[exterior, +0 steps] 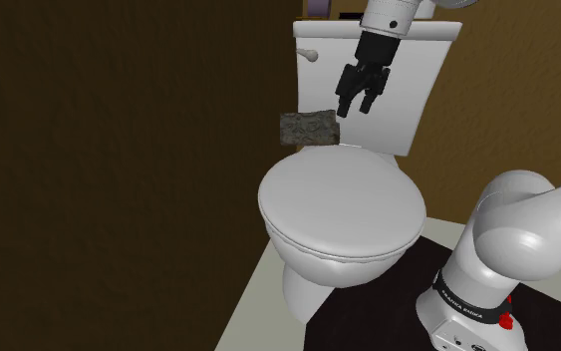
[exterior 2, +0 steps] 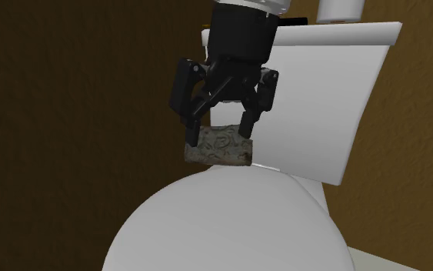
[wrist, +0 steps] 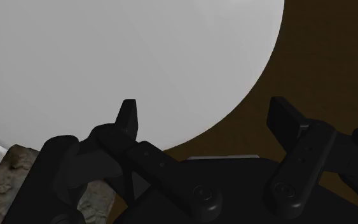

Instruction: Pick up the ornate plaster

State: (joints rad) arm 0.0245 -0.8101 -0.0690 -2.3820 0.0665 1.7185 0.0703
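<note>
Nearest you, the arm's base (exterior: 487, 261) carries a dark band (exterior: 464, 299) with white lettering too small to read. Past it lies the white toilet lid (exterior: 343, 204), closed. At the lid's rear edge, just in front of the tank (exterior: 413, 95), sits the ornate plaster (exterior: 308, 128), a mottled grey-brown block with scrolled relief. Your gripper (exterior: 356, 110) hangs above the back of the lid, towards the shoulder view's right of the block. In the wrist view its fingers (wrist: 128, 118) stand apart, clasping nothing, and the plaster lies outside them. You'll find a flush lever (exterior: 309, 56) on the tank, but no readable marking. Behind is a brown wall (exterior: 119, 150).
</note>
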